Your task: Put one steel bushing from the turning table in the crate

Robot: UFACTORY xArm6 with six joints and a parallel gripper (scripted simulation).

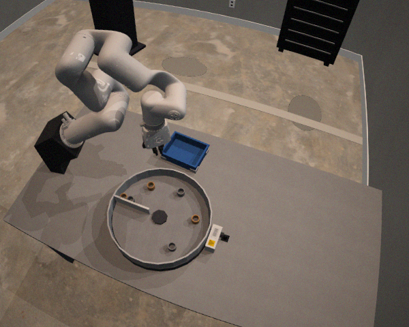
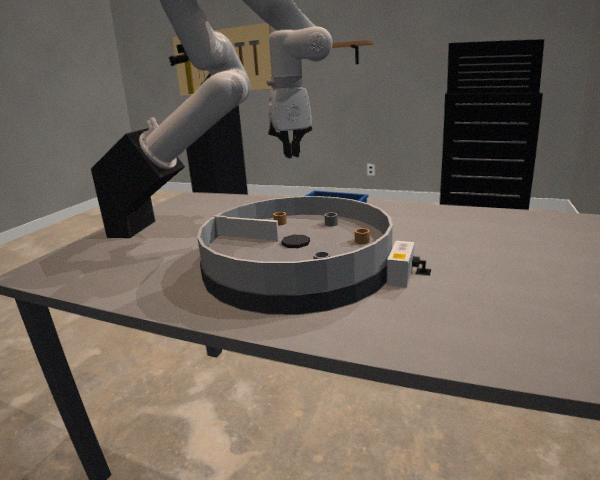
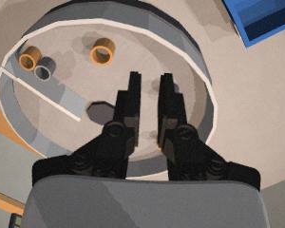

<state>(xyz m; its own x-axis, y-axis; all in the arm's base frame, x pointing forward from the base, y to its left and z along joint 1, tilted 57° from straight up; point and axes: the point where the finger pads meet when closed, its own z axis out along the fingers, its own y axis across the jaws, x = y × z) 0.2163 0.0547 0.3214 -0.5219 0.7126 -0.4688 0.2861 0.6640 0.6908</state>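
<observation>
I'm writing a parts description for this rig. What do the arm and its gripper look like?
The arm is glossy white-grey, built of rounded tubular links with bulbous joints, and is mounted on a black block base. No loose cables show. The gripper has a pale grey boxy body with corner screws and black linkage fingers ending in narrow stepped tips.

matt grey table top; blue crate perhaps plastic; rough, mottled concrete floor.

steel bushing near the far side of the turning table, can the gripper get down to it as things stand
Probably yes. The gripper hangs high above the far rim of the turning table, holding nothing, and nothing stands between it and the steel bushing. The bushing sits apart from the others and the divider wall, though the fingers look too narrow and would need opening.
</observation>
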